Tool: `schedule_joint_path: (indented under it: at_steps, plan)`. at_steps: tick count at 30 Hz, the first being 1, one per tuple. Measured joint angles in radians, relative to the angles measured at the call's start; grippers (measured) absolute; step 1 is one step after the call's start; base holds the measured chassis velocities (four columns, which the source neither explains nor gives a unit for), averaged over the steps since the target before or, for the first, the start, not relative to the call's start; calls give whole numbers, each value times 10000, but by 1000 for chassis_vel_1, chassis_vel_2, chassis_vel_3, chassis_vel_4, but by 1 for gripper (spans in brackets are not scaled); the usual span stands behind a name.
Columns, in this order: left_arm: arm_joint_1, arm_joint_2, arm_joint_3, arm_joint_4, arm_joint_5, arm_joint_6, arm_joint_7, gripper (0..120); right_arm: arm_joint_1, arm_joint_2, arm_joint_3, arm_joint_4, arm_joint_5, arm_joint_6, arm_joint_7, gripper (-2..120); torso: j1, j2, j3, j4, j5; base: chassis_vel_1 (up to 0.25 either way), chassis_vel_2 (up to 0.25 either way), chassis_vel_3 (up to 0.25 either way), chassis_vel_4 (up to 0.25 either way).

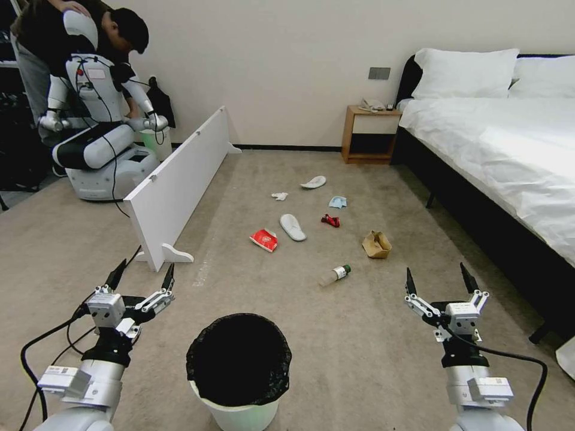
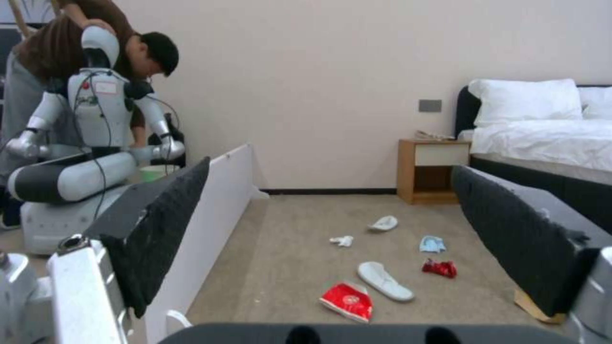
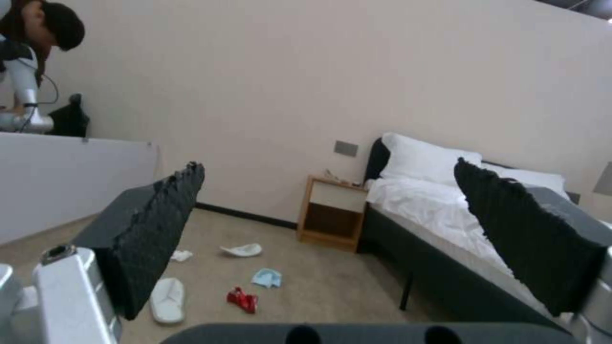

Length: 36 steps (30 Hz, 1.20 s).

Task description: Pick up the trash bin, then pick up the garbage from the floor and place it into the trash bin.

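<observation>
Clearly, the first step was not yet done: the trash bin stood on the carpet directly before the robot, between the two arms, and nothing touched it. On the left, the left gripper hovered above the floor just beside the bin, its fingers spread wide with nothing between them. The bin itself was a round white one, with a black liner bag folded over the rim, and it looked empty and upright. Beyond it lay the garbage, all well apart from the bin: a red snack packet, a white tissue, two white slippers, a clear bottle on its side, a crushed red can, a light-blue mask and a crumpled brown paper bag. On the right, the right gripper was also held wide open and empty, near the bed. I judge that the next move called for one gripper to come down to the rim and close on it, probably with care, because the thin liner might slip.
</observation>
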Motion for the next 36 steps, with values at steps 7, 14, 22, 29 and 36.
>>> schedule_joint_path:
  at_steps: [7,14,22,29,36]
  plan:
    - [11,15,55,-23,68,-8,46,100,9,7,39,16,1,25,-38,100,0,0,0,0,0,0,0,0,0]
    - [370,281,349,-248,-294,988,-106,100,-131,33,319,163,35,29,-46,100,0,0,0,1,-1,0,0,0,0]
    - [752,907,830,-641,-1097,2756,-685,100,-567,237,978,617,81,-110,-46,100,0,0,0,-1,0,0,0,0,0]
    - [821,1553,1644,-363,-1709,3778,-1624,99,-872,495,1638,1063,231,-119,-46,100,0,0,0,0,-1,0,0,0,0]
    - [440,1520,2280,340,-2097,4395,-2513,99,-1229,666,1959,1163,198,-35,-47,100,0,0,0,-3,-2,0,0,0,0]
